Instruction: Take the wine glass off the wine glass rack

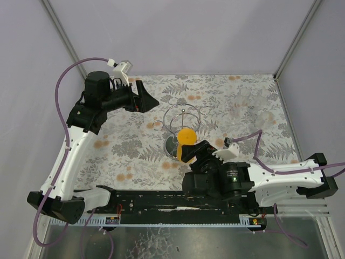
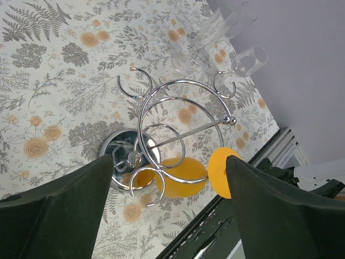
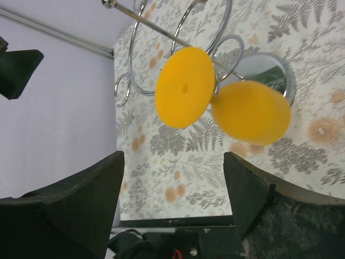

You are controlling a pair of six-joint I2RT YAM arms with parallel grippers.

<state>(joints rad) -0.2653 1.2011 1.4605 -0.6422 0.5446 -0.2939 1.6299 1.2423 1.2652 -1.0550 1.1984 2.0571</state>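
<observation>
I'm hovering my right gripper [image 3: 173, 162], spread wide, just short of the glass [image 3: 250, 110], which is hanging upside down on the rack [image 2: 116, 145]. My left gripper [image 2: 170, 159] is spread too. Nothing's grasped yet; gripping and lifting off remain.

A robotics test cell in a laboratory is shown, not a home. The workspace is enclosed by plain lilac wall panels [image 1: 178, 32] held in aluminium frame posts [image 1: 60, 32]. A left arm [image 1: 73, 151] and a right arm [image 1: 280, 181] are bolted to a black mounting rail [image 1: 178, 208], and purple cables [image 1: 58, 86] are looped from them. A domestic touch is lent only by the fern-printed tablecloth [image 1: 129, 156].
</observation>
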